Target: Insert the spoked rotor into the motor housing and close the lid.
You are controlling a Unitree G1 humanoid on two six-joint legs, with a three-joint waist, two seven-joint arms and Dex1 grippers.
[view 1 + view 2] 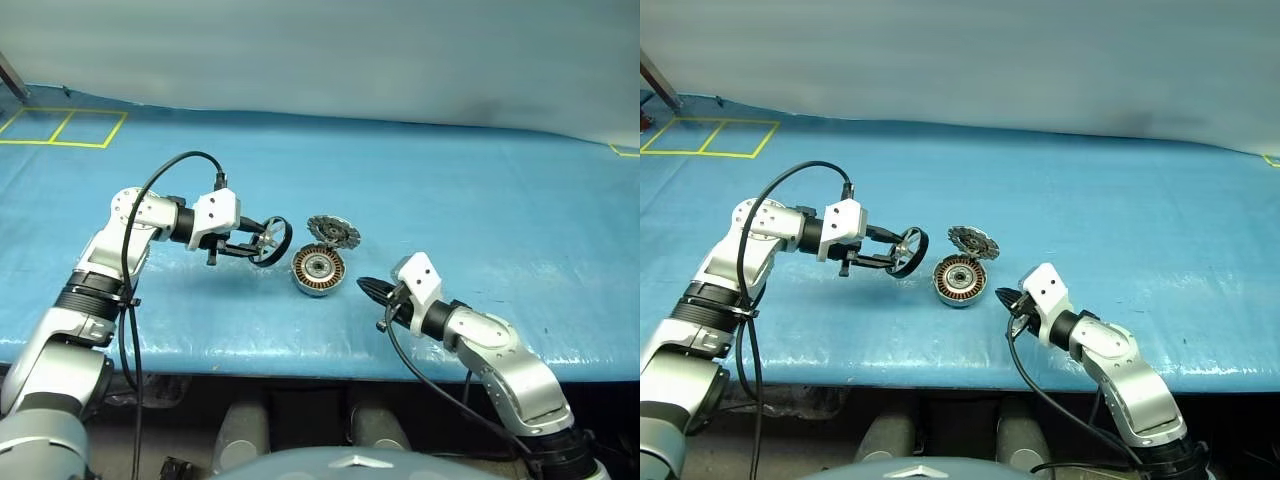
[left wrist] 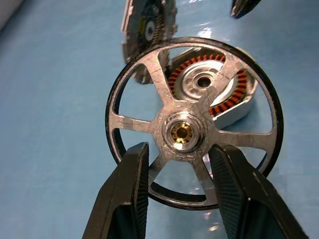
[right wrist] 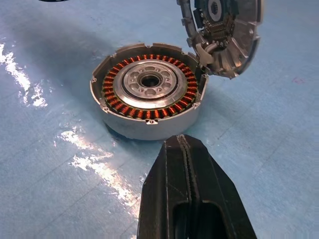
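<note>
**Rotor carried at the open housing**

While the blue desk (image 1: 480, 190) bears one motor housing (image 1: 318, 272) with its one lid (image 1: 333, 231) hinged upright, one spoked rotor (image 1: 272, 241) is held off the desk just beside it, clamped at hub and spokes by the left end effector (image 2: 178, 167). The right end effector (image 3: 188, 169) is pressed together, empty. The rotor is judged light, rigid, slippery; the hub grip is favoured.

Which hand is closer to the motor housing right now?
The right. The right hand sits shut, just beside the housing on the table. The left hand is a bit farther on the other side, raised and holding the rotor.
</note>
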